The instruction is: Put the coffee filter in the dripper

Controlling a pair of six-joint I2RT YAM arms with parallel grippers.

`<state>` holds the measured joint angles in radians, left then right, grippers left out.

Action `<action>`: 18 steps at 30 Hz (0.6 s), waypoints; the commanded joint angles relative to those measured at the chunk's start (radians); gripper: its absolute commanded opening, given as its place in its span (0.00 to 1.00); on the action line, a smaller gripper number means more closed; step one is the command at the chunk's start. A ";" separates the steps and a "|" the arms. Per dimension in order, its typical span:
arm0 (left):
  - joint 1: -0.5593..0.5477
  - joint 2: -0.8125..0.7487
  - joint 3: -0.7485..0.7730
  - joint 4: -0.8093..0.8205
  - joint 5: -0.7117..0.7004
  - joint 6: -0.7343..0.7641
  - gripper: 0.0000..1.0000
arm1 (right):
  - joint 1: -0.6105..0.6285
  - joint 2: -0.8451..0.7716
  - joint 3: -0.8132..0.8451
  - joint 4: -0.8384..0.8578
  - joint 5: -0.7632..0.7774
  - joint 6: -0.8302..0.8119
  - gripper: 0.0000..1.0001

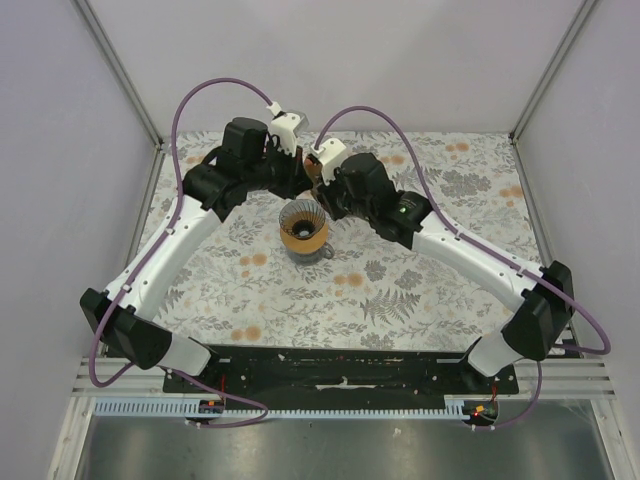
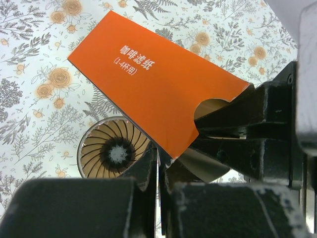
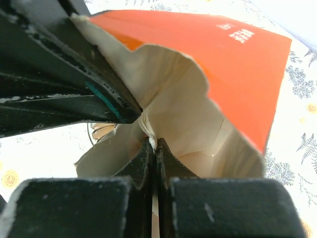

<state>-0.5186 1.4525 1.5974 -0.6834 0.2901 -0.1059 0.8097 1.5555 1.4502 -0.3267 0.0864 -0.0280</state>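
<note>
Pinching thin white paper edges, the right gripper [image 3: 155, 148] has its fingers pressed almost fully together on the coffee filter [image 3: 147, 130], just inside the open mouth of the orange packet [image 2: 158, 84]; the filter sits right at the fingertips, most of it hidden by the packet's tan inner walls. The left gripper [image 2: 157, 166] also has its fingers closed tight, clamped on the packet's lower edge near the mouth, with the packet fanning up and away from its fingertips and white printed text on the face. The two grippers meet nearly tip to tip at the packet mouth; in the left wrist view the right one comes in from the right side. The packet is held in the air, tilted. The dripper [image 2: 110, 151] lies below the left fingertips and a little to their left, apart from them, dark ribbed cone facing up. In the top view the dripper sits on a clear glass cup [image 1: 323, 251] on the floral table [image 1: 420, 290], just on the near side of both grippers
</note>
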 commanded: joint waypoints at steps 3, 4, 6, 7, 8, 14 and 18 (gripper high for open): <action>-0.015 -0.018 0.047 0.031 0.011 0.012 0.02 | -0.035 -0.063 0.003 -0.005 0.084 0.022 0.00; -0.015 -0.017 0.050 0.031 0.000 0.012 0.02 | -0.035 -0.075 0.001 0.000 0.084 0.019 0.00; -0.015 -0.014 0.052 0.035 -0.014 0.011 0.02 | -0.035 -0.100 -0.001 0.006 0.067 0.016 0.00; -0.015 -0.011 0.053 0.038 -0.019 0.012 0.02 | -0.035 -0.112 -0.005 0.014 0.058 0.014 0.00; -0.017 -0.012 0.053 0.039 -0.025 0.011 0.02 | -0.035 -0.132 -0.010 0.026 0.046 0.016 0.00; -0.015 -0.009 0.058 0.039 -0.023 0.006 0.02 | -0.037 -0.196 -0.033 0.071 0.004 0.014 0.00; -0.015 -0.006 0.059 0.038 -0.023 0.006 0.02 | -0.035 -0.216 -0.042 0.093 -0.063 0.010 0.00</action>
<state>-0.5301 1.4525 1.6150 -0.6640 0.2626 -0.1062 0.7811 1.3754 1.4216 -0.3073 0.0803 -0.0174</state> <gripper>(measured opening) 0.020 0.020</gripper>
